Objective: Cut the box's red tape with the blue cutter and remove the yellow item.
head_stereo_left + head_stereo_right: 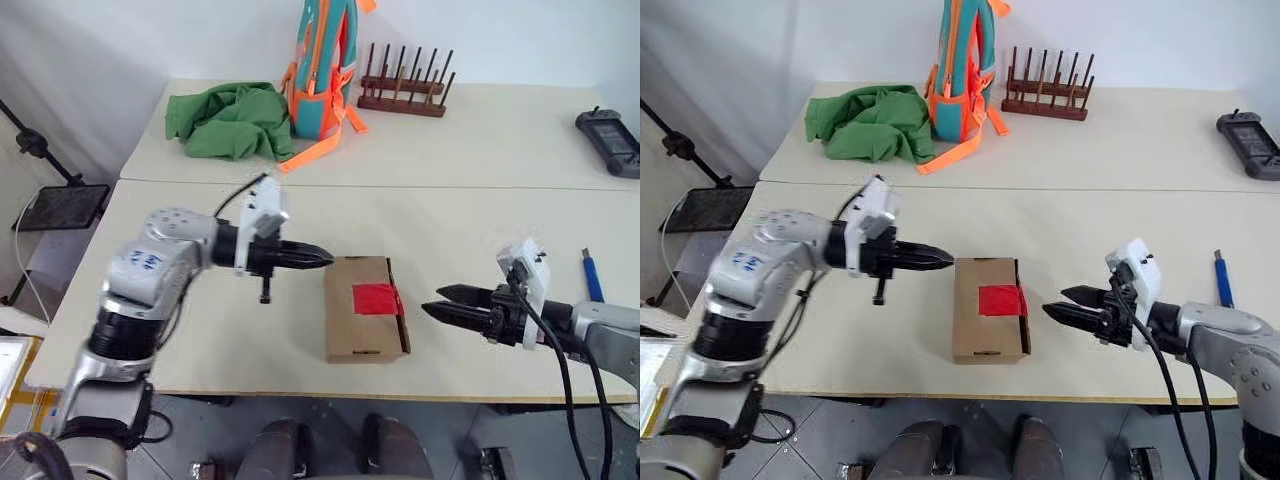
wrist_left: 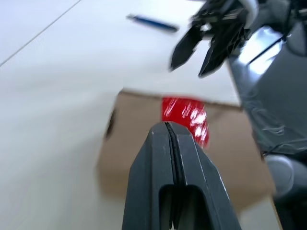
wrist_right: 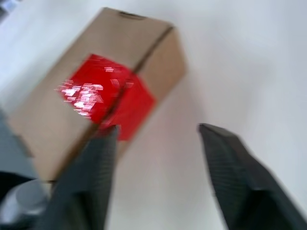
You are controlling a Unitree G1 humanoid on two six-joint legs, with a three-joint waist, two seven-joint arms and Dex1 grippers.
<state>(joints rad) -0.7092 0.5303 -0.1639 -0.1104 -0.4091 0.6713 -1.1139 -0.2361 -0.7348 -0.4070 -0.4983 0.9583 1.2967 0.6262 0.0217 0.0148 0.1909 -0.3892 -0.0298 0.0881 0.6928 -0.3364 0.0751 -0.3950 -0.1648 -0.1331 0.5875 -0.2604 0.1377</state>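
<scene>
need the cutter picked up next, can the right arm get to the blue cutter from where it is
Probably yes. The blue cutter lies alone on the table just behind the right gripper, nothing between them, and its jaws stand open and empty.

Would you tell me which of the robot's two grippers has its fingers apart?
The right gripper, beside the box, has them apart; the left gripper's are pressed together.

Closed taped box [image 1: 366,307], blue cutter [image 1: 593,276] well right
</scene>
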